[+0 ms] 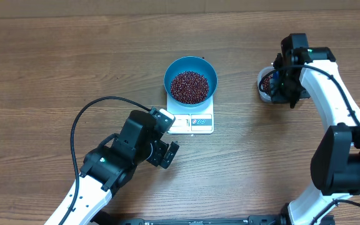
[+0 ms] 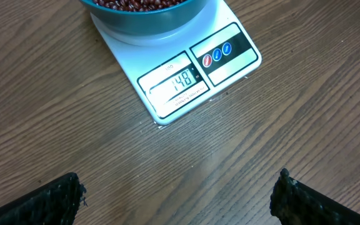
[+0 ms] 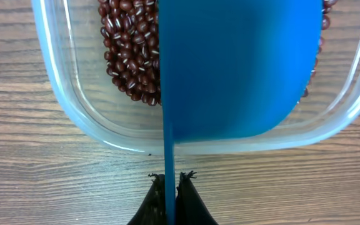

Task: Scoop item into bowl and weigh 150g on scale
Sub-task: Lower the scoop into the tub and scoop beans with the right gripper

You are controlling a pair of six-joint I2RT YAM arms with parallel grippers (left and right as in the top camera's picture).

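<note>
The blue bowl (image 1: 191,64) is sitting on the white scale (image 1: 190,122) near the middle of the wooden table (image 1: 42,62), and a heap of dark red-brown beans (image 1: 189,86) is covering its bottom; in the left wrist view the scale's display (image 2: 175,82) is showing 148. The left gripper (image 2: 177,203) is facing the scale's front edge from close by with its jaws spread wide. Its two dark fingers (image 2: 49,203) are showing only at the lower corners of that view, touching nothing, with bare wood between them. At the right side of the table, well apart from the scale, the right gripper (image 3: 172,187) is pinching the thin handle of the small blue scoop (image 3: 236,69), its fingers pressing close on either side; the scoop is hanging over the clear plastic tub (image 3: 86,119), its blue body covering most of the tub's inside. More beans are lying in the tub, showing to the left of the scoop and at its right edge. Whether the scoop is carrying any beans I cannot tell; only its smooth blue back is facing the camera.
</note>
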